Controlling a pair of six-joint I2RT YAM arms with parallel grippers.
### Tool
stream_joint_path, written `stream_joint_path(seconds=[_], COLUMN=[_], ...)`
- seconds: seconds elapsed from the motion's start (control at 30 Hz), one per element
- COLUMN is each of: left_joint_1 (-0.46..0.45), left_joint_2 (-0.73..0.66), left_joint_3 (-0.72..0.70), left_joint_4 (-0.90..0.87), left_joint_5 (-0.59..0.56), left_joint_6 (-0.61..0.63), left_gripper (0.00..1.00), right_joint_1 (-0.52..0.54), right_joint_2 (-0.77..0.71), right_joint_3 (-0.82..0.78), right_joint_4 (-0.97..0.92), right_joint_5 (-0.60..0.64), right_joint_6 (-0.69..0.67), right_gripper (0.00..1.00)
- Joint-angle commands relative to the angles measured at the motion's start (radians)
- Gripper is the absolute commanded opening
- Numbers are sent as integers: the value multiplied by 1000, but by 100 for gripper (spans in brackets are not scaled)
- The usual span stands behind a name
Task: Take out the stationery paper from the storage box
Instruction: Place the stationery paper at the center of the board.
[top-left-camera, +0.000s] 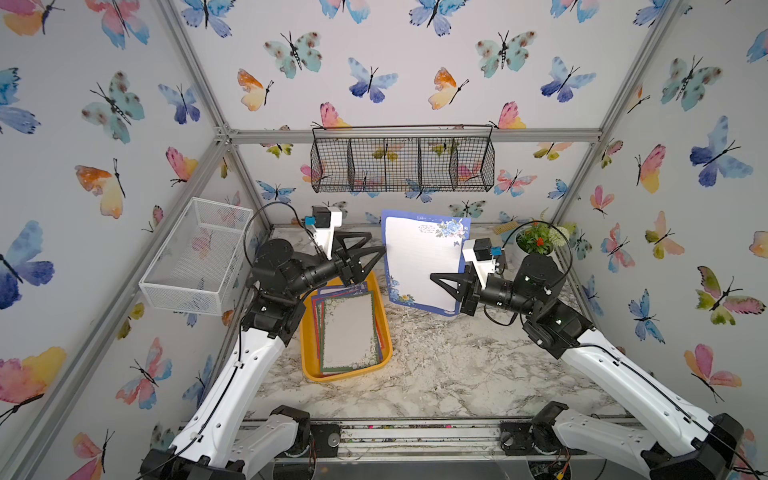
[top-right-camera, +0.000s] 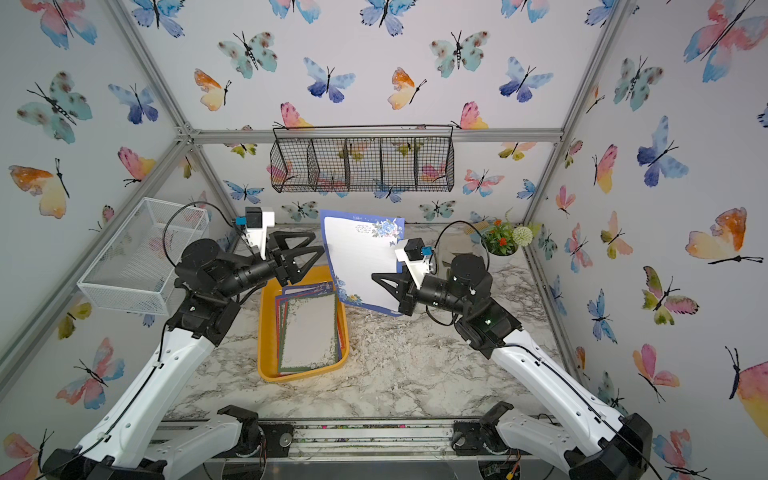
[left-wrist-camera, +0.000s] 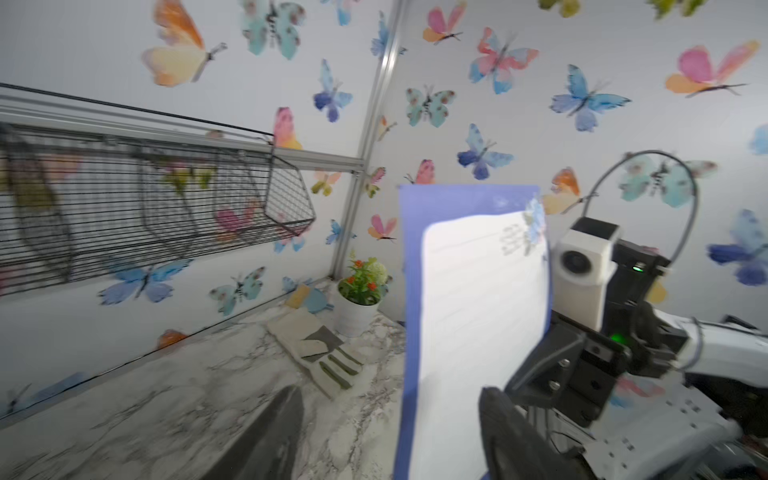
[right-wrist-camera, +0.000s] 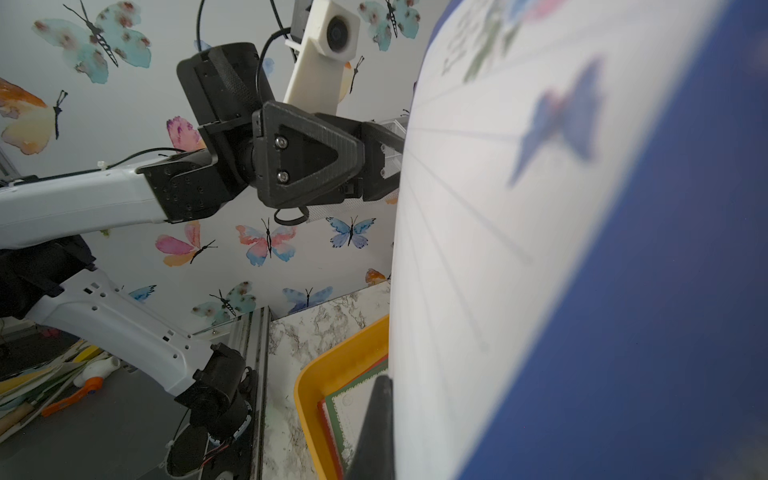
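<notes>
The blue-bordered sheet looms blurred, cut off.

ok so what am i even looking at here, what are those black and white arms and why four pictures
Those are a robot's left arm and right arm, each ending in a two-fingered gripper. Two pictures look down from overhead and show nearly the same scene; the other two come from cameras on the arms' wrists. On the table sits a yellow tray holding a stack of sheets, with a plant at the back. The right gripper is shut on one blue sheet, holding it upright. The left gripper is open next to it, holding nothing.
</notes>
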Motion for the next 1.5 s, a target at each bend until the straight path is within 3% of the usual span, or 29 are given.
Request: stream_joint_path(seconds=[0.0,0.17,0.33,0.7,1.03,1.27,1.47], left_joint_1=[41,62,105,128,131,144,146], left_joint_2=[-27,-58,-67,-42,-3,4,6], left_joint_3=[-13,-13,-21,-30,-22,-15,-15], left_joint_4=[-185,-284,-269,-265,-283,-286,-290], left_joint_5=[-515,-755,-746,-686,-671,-644,-648], left_joint_6=[89,171,164,135,127,119,121], left_gripper=[82,88,89,89,90,90,90], right_joint_1=[-13,-66,-141,-342,-352,-359,-364], right_joint_2=[22,124,269,556,670,739,745], right_joint_3=[-13,-19,18,5,-46,-30,-28], right_joint_4=[-125,-211,-304,-418,-350,-392,-419], right_joint_5=[25,-56,-83,-296,-91,-33,118], right_joint_6=[-22,-13,59,102,164,130,139], right_gripper=[1,1,1,1,3,18,29])
